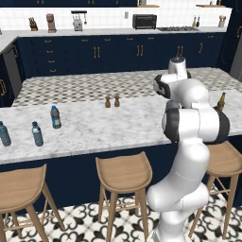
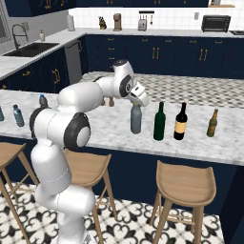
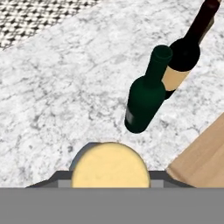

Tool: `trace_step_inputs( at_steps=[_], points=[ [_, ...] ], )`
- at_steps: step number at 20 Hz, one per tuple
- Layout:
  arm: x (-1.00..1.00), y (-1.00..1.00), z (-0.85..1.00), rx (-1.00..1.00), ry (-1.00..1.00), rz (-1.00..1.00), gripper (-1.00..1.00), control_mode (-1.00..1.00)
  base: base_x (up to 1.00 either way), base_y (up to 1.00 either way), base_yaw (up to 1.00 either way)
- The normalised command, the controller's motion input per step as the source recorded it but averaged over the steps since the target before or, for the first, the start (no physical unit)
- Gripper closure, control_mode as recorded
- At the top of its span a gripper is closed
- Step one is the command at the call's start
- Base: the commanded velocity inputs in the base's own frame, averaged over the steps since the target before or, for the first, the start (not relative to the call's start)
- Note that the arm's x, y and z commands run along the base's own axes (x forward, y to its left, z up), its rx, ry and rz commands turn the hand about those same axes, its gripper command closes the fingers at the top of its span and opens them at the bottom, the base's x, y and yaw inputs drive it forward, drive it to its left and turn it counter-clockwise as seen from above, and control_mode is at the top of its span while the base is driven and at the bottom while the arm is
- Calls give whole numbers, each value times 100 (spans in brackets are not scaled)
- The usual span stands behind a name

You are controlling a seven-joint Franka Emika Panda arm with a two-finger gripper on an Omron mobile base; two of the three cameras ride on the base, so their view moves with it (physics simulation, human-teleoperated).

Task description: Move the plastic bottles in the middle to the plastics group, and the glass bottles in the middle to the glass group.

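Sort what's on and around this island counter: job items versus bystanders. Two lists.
Job:
- squat grey glass bottle with tan cap, under the hand
- tall dark-green wine bottle
- dark wine bottle with cream label
- slim olive-brown bottle
- small translucent blue water bottles

Bystanders:
- two small brown shakers
- wooden stools
- black toaster oven

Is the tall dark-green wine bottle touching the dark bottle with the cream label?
Apart. The right base view shows bare marble between the green bottle and the labelled bottle.
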Motion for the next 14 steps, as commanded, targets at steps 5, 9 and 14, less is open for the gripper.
trace_step_inputs(
  at_steps=[5,9,14],
  points=[
    [-29,0,0,0,0,-9,100,-100,0,0,0],
    [-11,0,0,0,-2,-13,100,-100,0,0,0],
    [0,-5,0,0,0,-10,100,-100,0,0,0]
  ],
)
